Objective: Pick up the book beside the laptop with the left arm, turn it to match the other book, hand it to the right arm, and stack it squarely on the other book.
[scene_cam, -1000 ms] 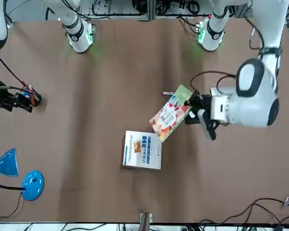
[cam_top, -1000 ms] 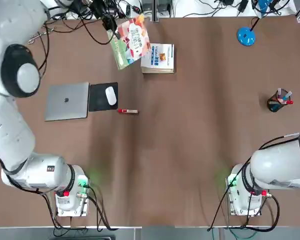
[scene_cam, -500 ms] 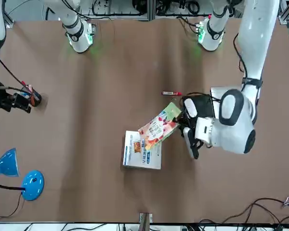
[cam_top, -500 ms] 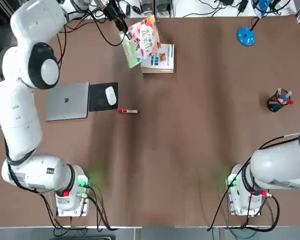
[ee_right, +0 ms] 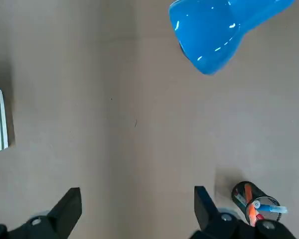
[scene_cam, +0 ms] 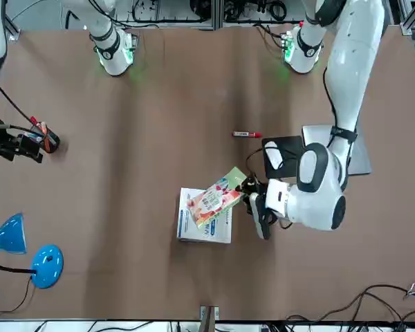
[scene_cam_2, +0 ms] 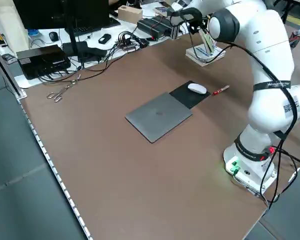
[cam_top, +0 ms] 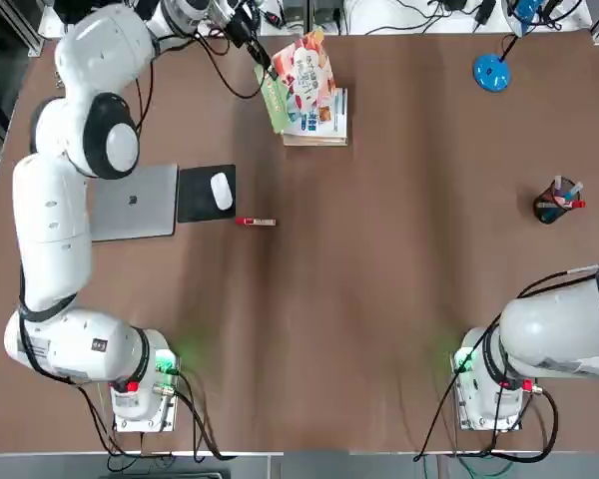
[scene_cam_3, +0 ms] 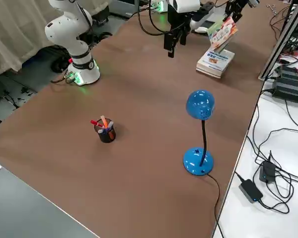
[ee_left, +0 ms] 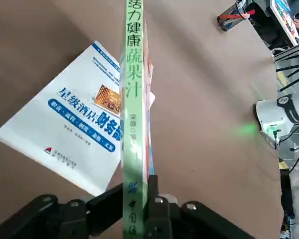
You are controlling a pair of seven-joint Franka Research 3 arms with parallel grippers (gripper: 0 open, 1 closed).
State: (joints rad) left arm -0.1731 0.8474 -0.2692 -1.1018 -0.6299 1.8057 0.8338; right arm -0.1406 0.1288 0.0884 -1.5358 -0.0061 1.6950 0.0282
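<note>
Left gripper (ee_left: 148,199): pinching the colourful book (ee_left: 134,114) | book: above white book (scene_cam: 221,227), its long axis slanted against it | right gripper (ee_right: 138,204): spread, empty, farther away | coming turn: should align the edges

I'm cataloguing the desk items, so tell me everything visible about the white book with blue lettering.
The white book looks like a thick paperback: white cover, blue lettering, small orange picture, pale page edges. It lies flat on the table, closed. The colourful book overlaps it from above; whether they touch is unclear.
</note>
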